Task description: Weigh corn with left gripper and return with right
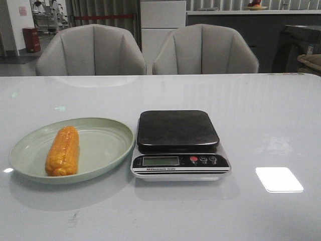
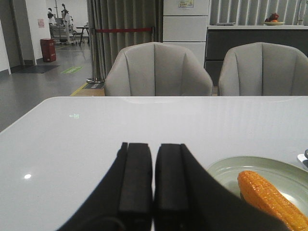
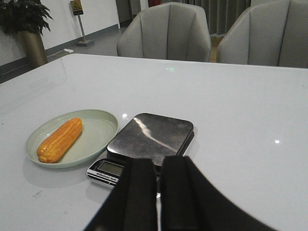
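The orange-yellow corn (image 1: 63,150) lies on a pale green plate (image 1: 108,145) at the table's left. It also shows in the left wrist view (image 2: 272,199) and the right wrist view (image 3: 60,139). A kitchen scale (image 1: 178,130) with a dark, bare platform stands right of the plate; it also shows in the right wrist view (image 3: 151,137). My left gripper (image 2: 154,149) is shut and empty, high over the table to the left of the plate (image 2: 226,168). My right gripper (image 3: 160,163) is partly open and empty, near the scale's front. Neither gripper shows in the front view.
The white glossy table (image 1: 261,125) stretches to the right of the scale. Two grey chairs (image 1: 90,50) (image 1: 205,50) stand behind the far edge.
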`<state>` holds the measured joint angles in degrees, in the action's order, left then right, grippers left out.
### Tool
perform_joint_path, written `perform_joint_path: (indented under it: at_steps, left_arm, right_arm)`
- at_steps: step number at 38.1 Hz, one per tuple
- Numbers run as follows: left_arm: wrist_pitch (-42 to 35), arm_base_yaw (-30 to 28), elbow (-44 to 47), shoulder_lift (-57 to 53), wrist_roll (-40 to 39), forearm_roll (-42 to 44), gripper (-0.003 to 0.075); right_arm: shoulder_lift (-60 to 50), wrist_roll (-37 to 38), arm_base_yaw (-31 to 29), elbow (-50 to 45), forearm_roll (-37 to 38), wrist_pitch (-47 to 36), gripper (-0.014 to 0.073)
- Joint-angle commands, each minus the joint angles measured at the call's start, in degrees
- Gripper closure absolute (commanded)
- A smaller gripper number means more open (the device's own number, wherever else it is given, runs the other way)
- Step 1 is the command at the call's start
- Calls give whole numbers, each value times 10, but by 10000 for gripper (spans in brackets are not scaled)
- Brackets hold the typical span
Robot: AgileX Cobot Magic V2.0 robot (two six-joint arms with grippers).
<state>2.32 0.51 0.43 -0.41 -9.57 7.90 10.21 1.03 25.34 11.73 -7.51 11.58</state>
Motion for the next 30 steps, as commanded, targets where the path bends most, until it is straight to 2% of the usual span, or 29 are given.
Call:
perform_joint_path:
  at_steps: [1, 16, 26, 30]
  left_arm:
    - [-48, -1, 17, -12, -4, -6, 607]
    - [-48, -1, 17, -12, -4, -6, 607]
    - [-48, -1, 17, -12, -4, -6, 607]
    - [-48, -1, 17, -12, -4, -6, 607]
  right_arm:
    - [6, -7, -3, 16, 7, -44, 400]
    - [6, -7, -3, 16, 7, -44, 400]
    - [6, -7, -4, 14, 30, -48, 440]
    - [6, -7, -24, 5, 30, -48, 440]
